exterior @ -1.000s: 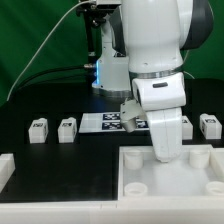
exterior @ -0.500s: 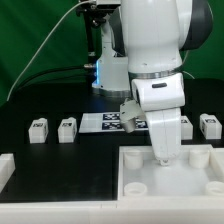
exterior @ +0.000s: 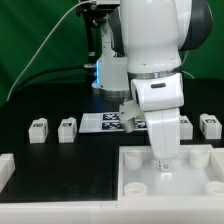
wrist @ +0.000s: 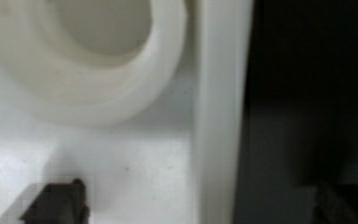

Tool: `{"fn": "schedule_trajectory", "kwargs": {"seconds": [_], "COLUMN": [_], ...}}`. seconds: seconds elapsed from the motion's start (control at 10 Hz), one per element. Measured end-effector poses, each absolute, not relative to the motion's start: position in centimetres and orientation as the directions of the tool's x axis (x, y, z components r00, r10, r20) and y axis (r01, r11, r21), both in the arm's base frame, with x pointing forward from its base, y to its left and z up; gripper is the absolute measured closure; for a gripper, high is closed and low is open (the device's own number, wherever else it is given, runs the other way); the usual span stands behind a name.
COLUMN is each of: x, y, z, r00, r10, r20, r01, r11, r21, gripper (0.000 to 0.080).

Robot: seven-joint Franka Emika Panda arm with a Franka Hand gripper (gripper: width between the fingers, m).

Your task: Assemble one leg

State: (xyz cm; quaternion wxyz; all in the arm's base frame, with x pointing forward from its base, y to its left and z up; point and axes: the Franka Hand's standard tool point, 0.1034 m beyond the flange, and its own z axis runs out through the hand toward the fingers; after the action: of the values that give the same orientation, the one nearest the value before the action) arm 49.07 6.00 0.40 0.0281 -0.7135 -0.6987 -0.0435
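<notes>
Four legs show in the exterior view, small white blocks with tags: two at the exterior view's left (exterior: 38, 130) (exterior: 67, 128) and two at the right (exterior: 209, 125). All lie loose on the black table, apart from my gripper (exterior: 163, 160). The gripper points down over the far wall of the big white panel (exterior: 140, 160). In the wrist view my gripper (wrist: 194, 202) is open and holds nothing. One dark fingertip (wrist: 51, 200) is over the panel's white floor, the other over the black table, with the panel's wall (wrist: 220, 120) between them. A round socket (wrist: 87, 50) shows on the panel.
The marker board (exterior: 105, 121) lies flat behind the panel, between the legs. A white raised bar (exterior: 5, 165) stands at the front of the exterior view's left. The arm's base with a blue light (exterior: 98, 70) stands at the back. A green curtain is behind.
My gripper has opened wide over the panel's far wall. The legs and the panel have not moved.
</notes>
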Motion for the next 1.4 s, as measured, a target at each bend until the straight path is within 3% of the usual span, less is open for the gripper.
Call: {"fn": "schedule_trajectory", "kwargs": {"seconds": [0.5,0.8,1.1,1.4], "x": [49.1,47.8,46.3,45.7], "y": [5.9,6.4,8.7,12.7], "z": [0.4,2.8,4.4,5.3], "r00": [0.024,0.124,0.243,0.564], "r10": [0.995,0.988,0.965,0.819], "r20": [0.101,0.092,0.094,0.108], "r01": [0.999,0.992,0.969,0.824], "r11": [-0.026,-0.127,-0.246,-0.567], "r21": [0.021,0.028,0.023,-0.011], "gripper": [0.0151,0.0151,0.0151,0.0151]}}
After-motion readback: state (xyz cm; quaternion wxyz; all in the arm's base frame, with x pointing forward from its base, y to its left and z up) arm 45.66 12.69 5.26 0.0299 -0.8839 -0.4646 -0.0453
